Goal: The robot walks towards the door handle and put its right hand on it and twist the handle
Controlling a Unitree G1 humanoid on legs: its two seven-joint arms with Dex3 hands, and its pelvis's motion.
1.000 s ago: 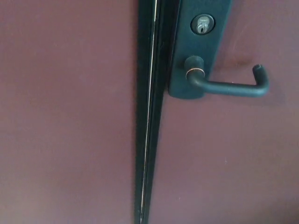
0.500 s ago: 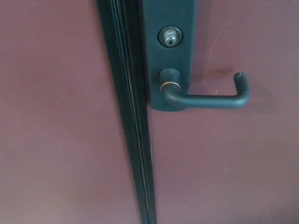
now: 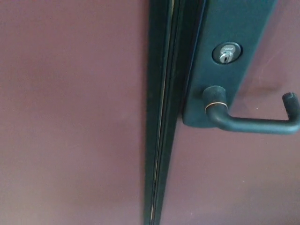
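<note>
1. One door handle (image 3: 255, 123) sat at right of frame, its lever running level toward the right edge and ending in an upturned tip.
2. Bare maroon door (image 3: 70, 117) filled the whole left side; open panel lay under the lever.
3. Counted one keyhole (image 3: 226, 52) above the lever, one dark backplate (image 3: 234, 28), one dark vertical seam (image 3: 161, 140) at centre.
4. Saw neither hand; cannot tell any finger state.

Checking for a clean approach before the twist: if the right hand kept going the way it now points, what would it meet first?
That cannot be judged: neither hand is in the head view, so its heading is unknown. Only the door handle, the keyhole above it and the dark backplate show, and nothing touches the handle.
</note>
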